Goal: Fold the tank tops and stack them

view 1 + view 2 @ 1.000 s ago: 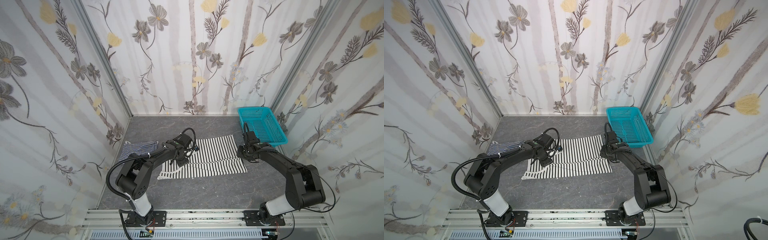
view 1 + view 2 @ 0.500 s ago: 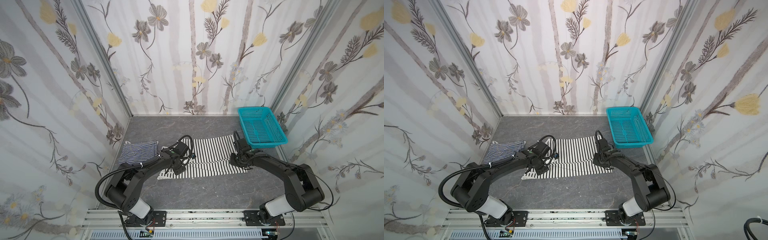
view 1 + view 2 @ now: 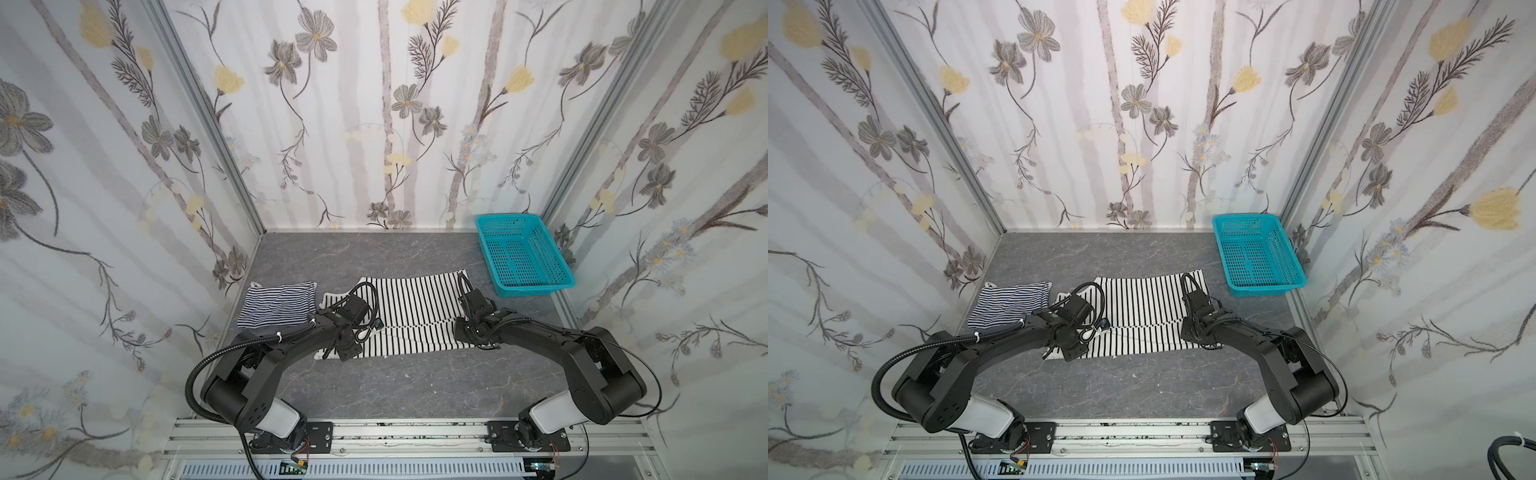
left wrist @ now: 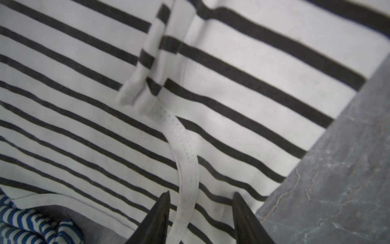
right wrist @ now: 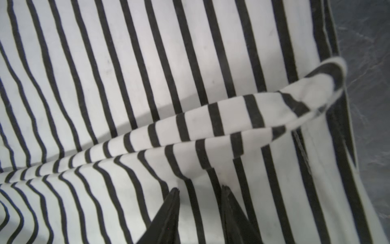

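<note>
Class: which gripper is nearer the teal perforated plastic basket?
Right. The right gripper is over the end of the wide-striped black-and-white tank top nearest the basket; the left gripper is over its opposite end.

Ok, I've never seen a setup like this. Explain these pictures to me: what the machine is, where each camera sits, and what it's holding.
It is two black robot arms on a rail, each ending in a two-fingered end effector. Two pictures come from a camera pair overhead; two come from cameras on the wrists. On the grey table lie a wide-striped tank top, partly folded, a folded navy-striped tank top beside it, and an empty teal basket at the back. The left end effector is open, its fingers either side of a white strap. The right end effector is down on the wide-striped cloth by a raised fold; whether it grips is unclear.
</note>
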Controlling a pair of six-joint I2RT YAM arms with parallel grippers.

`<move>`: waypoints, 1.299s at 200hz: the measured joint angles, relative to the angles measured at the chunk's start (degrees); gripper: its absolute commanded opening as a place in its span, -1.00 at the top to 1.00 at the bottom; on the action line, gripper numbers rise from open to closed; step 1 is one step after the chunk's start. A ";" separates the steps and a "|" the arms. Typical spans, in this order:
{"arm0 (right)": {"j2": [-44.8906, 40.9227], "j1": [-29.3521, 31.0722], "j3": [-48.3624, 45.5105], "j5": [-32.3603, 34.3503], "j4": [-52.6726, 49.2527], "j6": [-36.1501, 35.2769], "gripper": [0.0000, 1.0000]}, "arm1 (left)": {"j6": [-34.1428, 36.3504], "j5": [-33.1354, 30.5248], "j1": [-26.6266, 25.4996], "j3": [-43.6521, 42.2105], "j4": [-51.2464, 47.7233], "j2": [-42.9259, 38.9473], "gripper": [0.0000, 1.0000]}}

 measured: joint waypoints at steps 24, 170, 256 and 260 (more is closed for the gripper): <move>-2.21 2.69 -2.38 1.01 0.46 0.90 0.28 | 1.14 -0.68 0.35 -2.62 1.33 -2.49 0.00; -13.25 17.77 -9.29 -1.46 -6.27 11.13 0.22 | 10.16 -3.78 1.86 -13.73 -3.52 -17.90 0.13; -14.88 15.67 3.80 -2.40 -21.27 8.98 0.15 | 9.14 -2.10 1.97 -2.01 -15.37 -19.17 -0.24; -14.60 14.93 4.39 -2.19 -21.18 8.57 0.15 | 9.03 -1.90 1.97 -1.01 -15.32 -18.91 -0.25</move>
